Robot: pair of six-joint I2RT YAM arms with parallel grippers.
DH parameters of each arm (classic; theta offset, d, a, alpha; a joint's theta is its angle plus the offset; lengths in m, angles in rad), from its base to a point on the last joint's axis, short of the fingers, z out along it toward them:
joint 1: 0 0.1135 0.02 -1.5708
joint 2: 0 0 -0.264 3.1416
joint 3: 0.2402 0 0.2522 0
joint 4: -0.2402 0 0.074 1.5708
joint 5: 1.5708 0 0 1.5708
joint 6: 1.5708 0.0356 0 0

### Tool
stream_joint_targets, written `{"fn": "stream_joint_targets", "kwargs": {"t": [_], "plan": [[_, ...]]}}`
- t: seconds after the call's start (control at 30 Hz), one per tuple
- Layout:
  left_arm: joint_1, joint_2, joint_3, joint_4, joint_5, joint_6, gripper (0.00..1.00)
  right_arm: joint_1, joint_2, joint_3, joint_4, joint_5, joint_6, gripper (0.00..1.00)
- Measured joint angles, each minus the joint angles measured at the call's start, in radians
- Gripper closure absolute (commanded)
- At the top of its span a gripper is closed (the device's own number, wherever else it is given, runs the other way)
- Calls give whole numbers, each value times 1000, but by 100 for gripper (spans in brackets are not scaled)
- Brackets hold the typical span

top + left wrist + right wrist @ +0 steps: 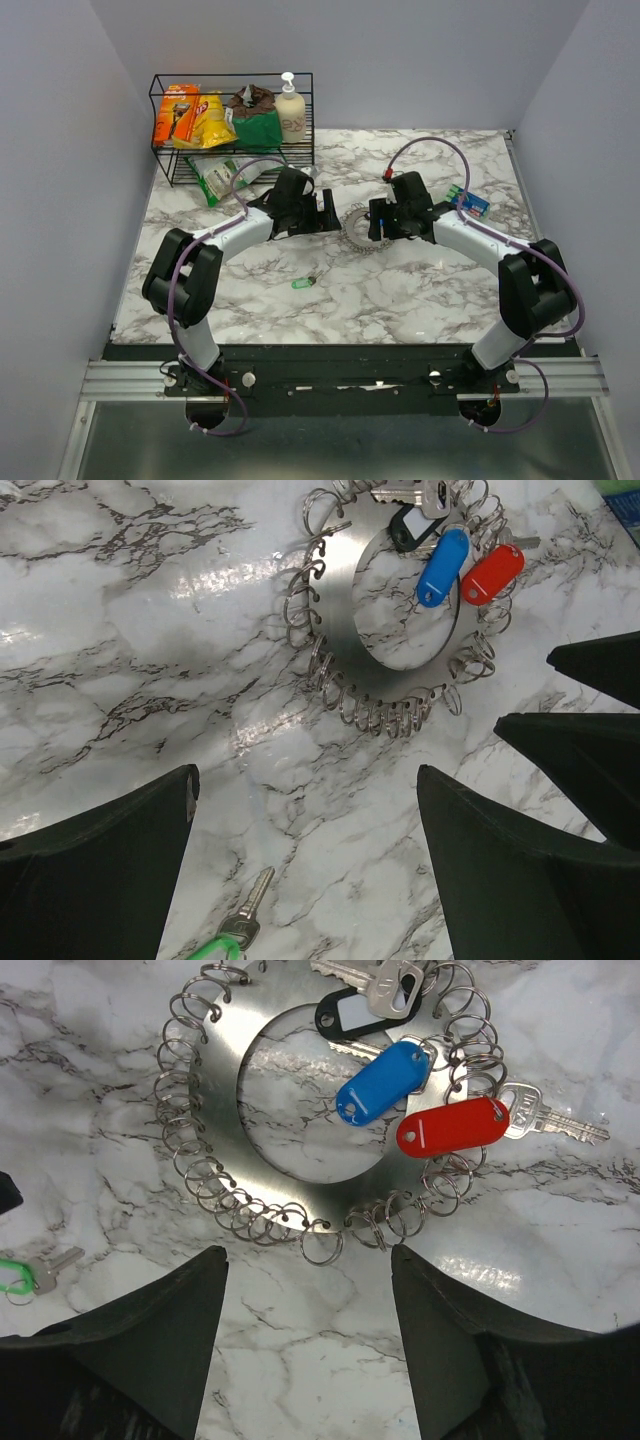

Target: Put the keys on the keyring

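The keyring (355, 228) is a flat metal ring edged with several small wire loops, lying mid-table between both grippers. Its plate fills the top of the left wrist view (340, 620) and of the right wrist view (215, 1110). On it hang a blue-tagged key (383, 1083), a red-tagged key (453, 1126) and a black-tagged key (345, 1010). A green-tagged key (303, 283) (240, 925) (30, 1275) lies loose on the marble nearer the front. My left gripper (308, 780) (325, 215) is open over bare marble. My right gripper (308, 1252) (377, 222) is open just short of the ring's edge loops.
A black wire basket (232, 80) at the back left holds snack packets and a soap bottle (291, 108). A green packet (215, 178) lies in front of it. A small blue-green packet (468, 203) lies at the right. The right gripper's fingers (590, 670) show in the left wrist view.
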Motion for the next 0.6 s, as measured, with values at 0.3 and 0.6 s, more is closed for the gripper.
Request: {"fn": "stream_joint_targets", "kwargs": {"t": [0.3,0.6], "plan": [[37,2,0,-3,37,-15,1,40,41,39,-35,60,-20,43],[38,2,-8,-3,57,-15,1,89,82,44,-48,95,-43,48]]}}
